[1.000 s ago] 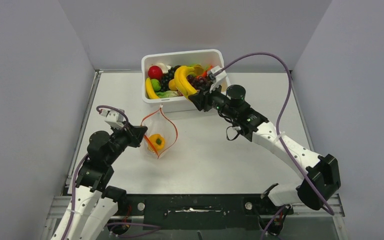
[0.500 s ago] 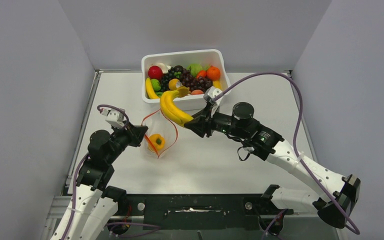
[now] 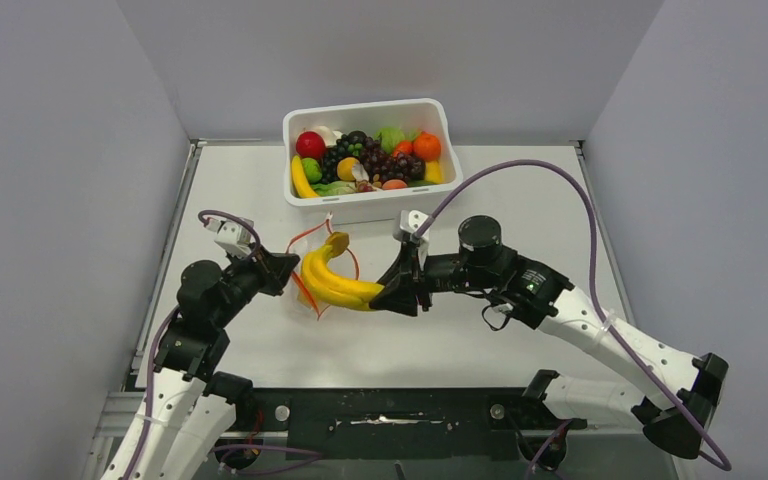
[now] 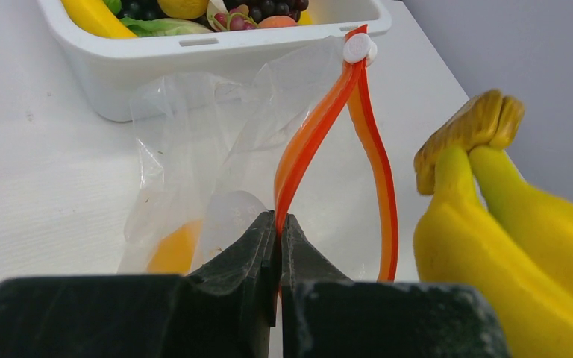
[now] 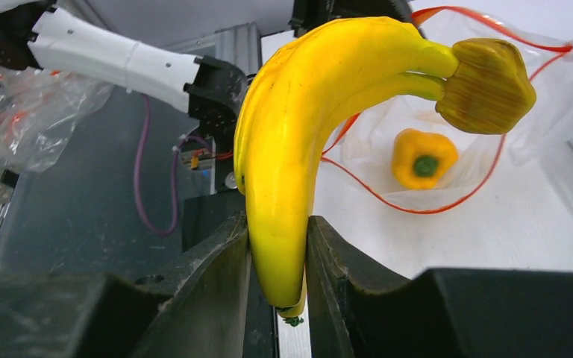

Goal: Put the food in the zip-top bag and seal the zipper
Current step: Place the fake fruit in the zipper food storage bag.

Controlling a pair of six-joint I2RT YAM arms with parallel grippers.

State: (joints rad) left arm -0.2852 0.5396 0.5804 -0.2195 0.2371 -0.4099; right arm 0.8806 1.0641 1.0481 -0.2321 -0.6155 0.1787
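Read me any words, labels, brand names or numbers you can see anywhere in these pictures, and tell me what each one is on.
None: no text can be read in any view. The white tub, the zip-top bag and the banana bunch show no print, label or number.

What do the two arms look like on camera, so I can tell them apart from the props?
Both the left arm and right arm have white shell links and black joint housings. A purple cable loops along each. A small white camera block sits at each wrist. The jaws are matte black, blocky and tapered.
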